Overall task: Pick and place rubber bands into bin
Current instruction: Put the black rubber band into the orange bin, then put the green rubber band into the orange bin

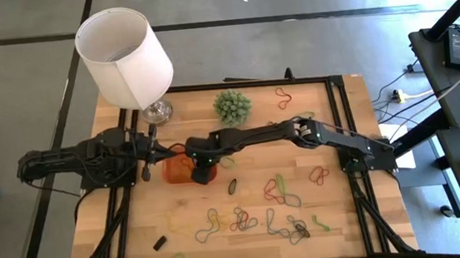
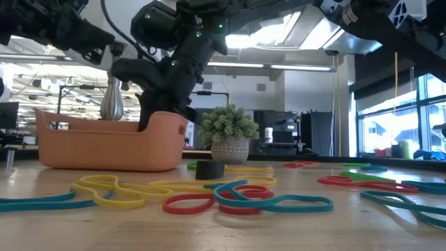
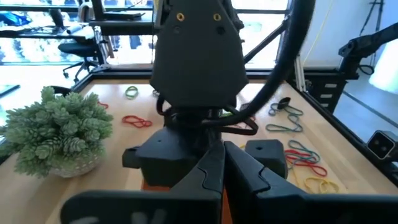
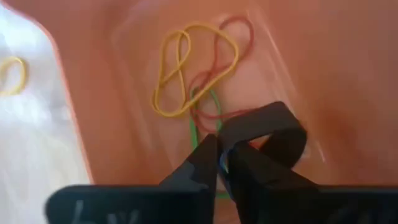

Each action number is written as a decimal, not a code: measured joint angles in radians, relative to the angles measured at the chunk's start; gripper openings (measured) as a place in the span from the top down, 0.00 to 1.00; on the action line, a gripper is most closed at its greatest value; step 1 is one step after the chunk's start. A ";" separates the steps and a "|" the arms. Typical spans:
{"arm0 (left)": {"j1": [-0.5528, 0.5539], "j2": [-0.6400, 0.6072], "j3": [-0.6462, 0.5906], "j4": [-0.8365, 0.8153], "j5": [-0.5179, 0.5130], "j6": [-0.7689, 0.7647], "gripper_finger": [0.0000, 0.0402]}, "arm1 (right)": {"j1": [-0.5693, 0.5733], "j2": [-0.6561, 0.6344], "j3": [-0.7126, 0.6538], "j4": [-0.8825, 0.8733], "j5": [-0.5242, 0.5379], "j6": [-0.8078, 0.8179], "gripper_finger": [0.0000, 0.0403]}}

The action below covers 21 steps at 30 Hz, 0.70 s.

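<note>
Right tool [image 4: 222,163] low inside bin [image 4: 348,74], fingers nearly together over yellow, red and green bands [image 4: 196,68]. Left tool [image 3: 222,163] pressed together beside bin.

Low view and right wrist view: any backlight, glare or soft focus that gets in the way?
Low view: bright ceiling lights and windows leave the arms as dark silhouettes above the bin; the nearest rubber bands look soft. Right wrist view: a pale glare patch covers the table outside the bin, and the right gripper is blurred up close.
</note>
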 joint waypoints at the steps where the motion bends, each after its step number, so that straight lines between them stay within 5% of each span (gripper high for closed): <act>1: 0.003 0.000 0.000 0.001 0.000 0.003 1.00 | 0.000 0.000 0.000 -0.008 0.001 0.001 0.86; 12: 0.022 0.000 0.000 -0.003 0.000 0.018 1.00 | 0.000 -0.002 0.000 0.007 0.000 0.012 0.67; 21: 0.021 0.004 0.000 -0.018 -0.008 0.031 1.00 | 0.001 -0.085 0.034 -0.061 0.007 -0.061 0.76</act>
